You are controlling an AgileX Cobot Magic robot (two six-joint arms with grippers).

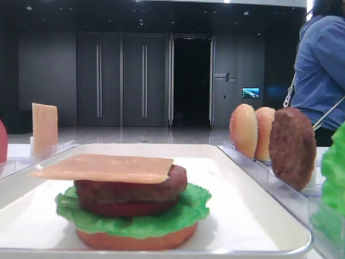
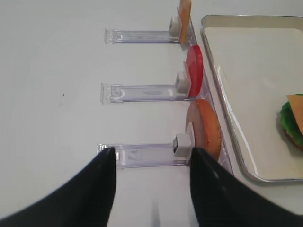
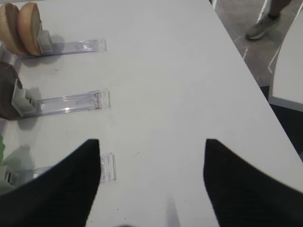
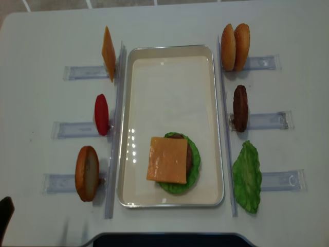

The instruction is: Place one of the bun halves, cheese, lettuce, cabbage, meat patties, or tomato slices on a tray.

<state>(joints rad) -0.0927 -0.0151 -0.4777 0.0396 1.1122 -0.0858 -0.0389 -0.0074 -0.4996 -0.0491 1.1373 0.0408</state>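
Pale orange, thin and square, the cheese slice (image 4: 167, 160) lies flat on top of a stack of dark-brown meat patty (image 1: 132, 187), green ruffled lettuce (image 1: 135, 216) and bun half at the near end of the large white rectangular tray (image 4: 169, 77). Both black hands, left (image 2: 152, 187) and right (image 3: 151, 182), hang wide and hold nothing above the white counter (image 4: 41, 46), on either side of the tray.
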